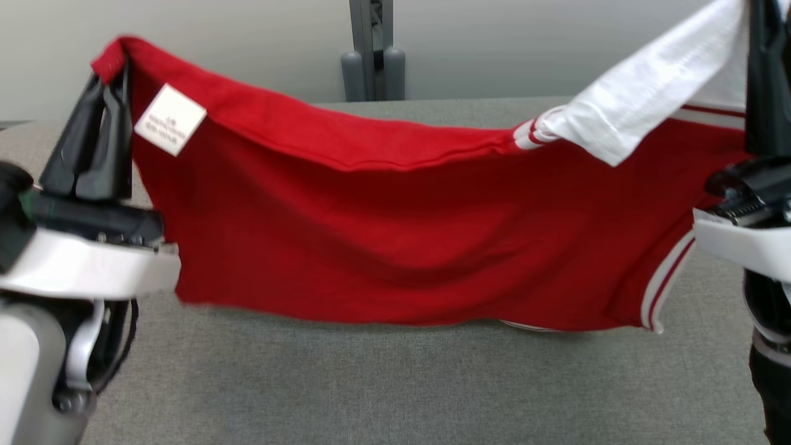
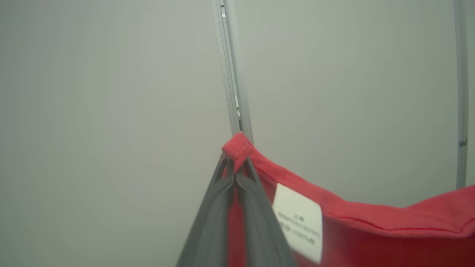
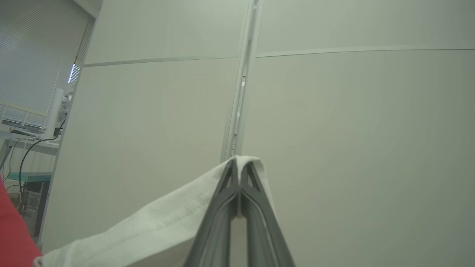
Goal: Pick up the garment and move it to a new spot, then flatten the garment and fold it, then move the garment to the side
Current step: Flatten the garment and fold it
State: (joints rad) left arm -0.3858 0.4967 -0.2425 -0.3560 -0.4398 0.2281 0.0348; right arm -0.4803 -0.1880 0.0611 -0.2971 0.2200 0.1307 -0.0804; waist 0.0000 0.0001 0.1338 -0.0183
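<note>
Hanging above the table (image 1: 371, 383), one garment (image 1: 395, 247): red body, spread wide between two grippers. We find its lower edge close over the grey table top; whether it touches, we cannot tell. Its upper edge sags in the middle and rises toward each grip.

We list the left gripper (image 1: 111, 80) as clenched on the garment's red corner, at the upper left of the head view. In the left wrist view we see its fingers (image 2: 211, 230) pressed together, with a tuck of red cloth poking out past the tips.

We list the right gripper (image 3: 239, 167) as clamped on the white sleeve (image 1: 642, 86). In the right wrist view we see white cloth folded over the tips of the closed fingers. In the head view its dark fingers stand at the right edge and run out of the top of the frame.

We enter one label (image 1: 170, 119): white, square, printed, set on the red cloth just beside the left gripper. We cannot read its print.

We enter stripes (image 1: 531, 133), white and red, at the sleeve's cuff, and more along the garment's lower right edge.

We enter one post (image 1: 372, 49): grey, upright, behind the table's far edge, against a pale wall (image 1: 216, 37).
</note>
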